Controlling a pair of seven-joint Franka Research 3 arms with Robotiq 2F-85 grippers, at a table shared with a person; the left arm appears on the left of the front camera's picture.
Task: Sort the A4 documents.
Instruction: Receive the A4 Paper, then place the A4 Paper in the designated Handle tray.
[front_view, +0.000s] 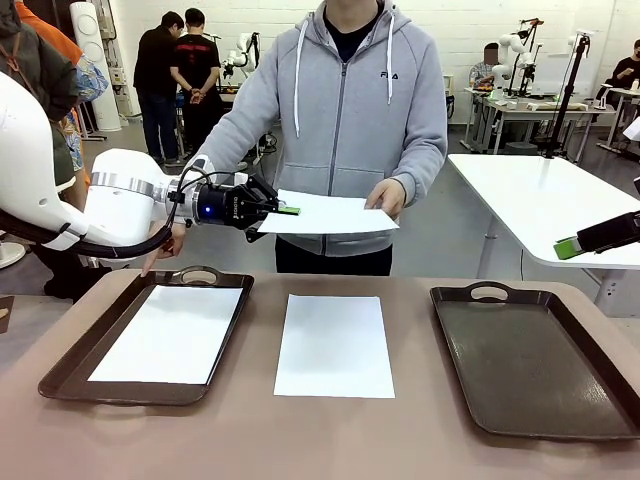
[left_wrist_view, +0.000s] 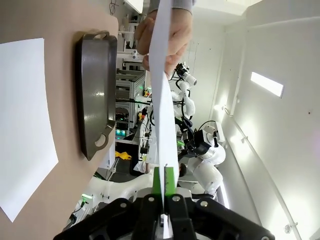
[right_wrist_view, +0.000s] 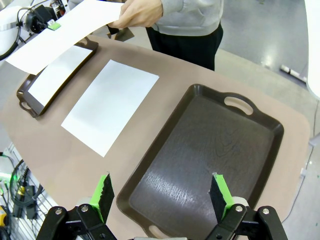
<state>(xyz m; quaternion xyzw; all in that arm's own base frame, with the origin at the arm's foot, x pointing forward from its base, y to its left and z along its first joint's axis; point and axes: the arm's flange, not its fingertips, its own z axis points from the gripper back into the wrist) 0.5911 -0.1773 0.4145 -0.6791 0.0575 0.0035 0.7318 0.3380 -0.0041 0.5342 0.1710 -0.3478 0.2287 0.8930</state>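
- Handing over is judged to be the step in hand: the held sheet (front_view: 330, 213) is kept in the air over the far edge of the table (front_view: 400, 440). It's pinched at its left edge by the left gripper (front_view: 283, 211), jaws clenched on the paper.
- The right edge of the same sheet is gripped by the person's hand (front_view: 387, 195), so the doc is shared betw. gripper & hand and isn't yet let go by the hand.
- Next move, as judged: the sheet must be released by the hand, then carried to a tray & laid flat. A slow, level carry is called for, since thin paper held at one edge is likely to droop or swing.
- Other docs: the tray sheet (front_view: 170, 335) is laid flat in the left tray (front_view: 60, 372), w/in the rim. The middle sheet (front_view: 333, 345) is set on bare table betw. the two trays, touching neither.
- The right tray (front_view: 530, 360) is seen w/ nothing in it. The right gripper (right_wrist_view: 161, 187) is hung above the table at the right side, jaws released wide, nothing grasped.
- Look of the docs: plain white, thin, rect., blank as far as can be told. The held sheet is kept roughly level.
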